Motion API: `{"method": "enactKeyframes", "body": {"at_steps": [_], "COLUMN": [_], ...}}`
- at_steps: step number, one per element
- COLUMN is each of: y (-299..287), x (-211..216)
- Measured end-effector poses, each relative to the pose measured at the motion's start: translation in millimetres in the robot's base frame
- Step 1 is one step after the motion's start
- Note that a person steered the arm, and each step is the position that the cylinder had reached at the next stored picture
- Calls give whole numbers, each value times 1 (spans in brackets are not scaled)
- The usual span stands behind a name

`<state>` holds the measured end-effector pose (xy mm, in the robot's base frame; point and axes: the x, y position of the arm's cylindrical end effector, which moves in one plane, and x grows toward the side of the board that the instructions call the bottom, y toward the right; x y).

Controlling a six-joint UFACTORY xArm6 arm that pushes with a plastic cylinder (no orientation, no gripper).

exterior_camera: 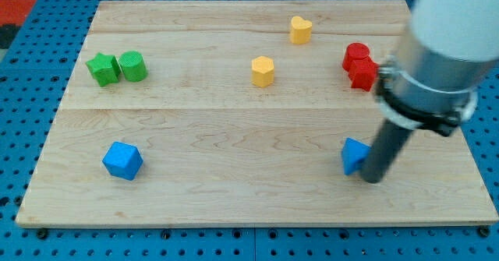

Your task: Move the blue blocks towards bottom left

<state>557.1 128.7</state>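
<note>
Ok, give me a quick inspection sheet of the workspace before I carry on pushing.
Surface: wooden board on a blue pegboard.
Job's things: blue cube-like block at the view's bottom left; second blue block at the bottom right, partly hidden by the rod.
Clutter: green star block touching green cylinder; yellow hexagonal block; yellow heart block; two red blocks together.
Grippers: none; my tip is against the second blue block's right side.
Cables: nothing seen.
Surroundings: red patch at top left.
</note>
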Motion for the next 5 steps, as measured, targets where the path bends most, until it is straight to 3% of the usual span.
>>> {"method": "enactKeyframes", "body": {"at_steps": [1,2,3,4,5], "y": [7,59,-8,-94,-88], "x": [-28,-44,-65,-34,-18]}}
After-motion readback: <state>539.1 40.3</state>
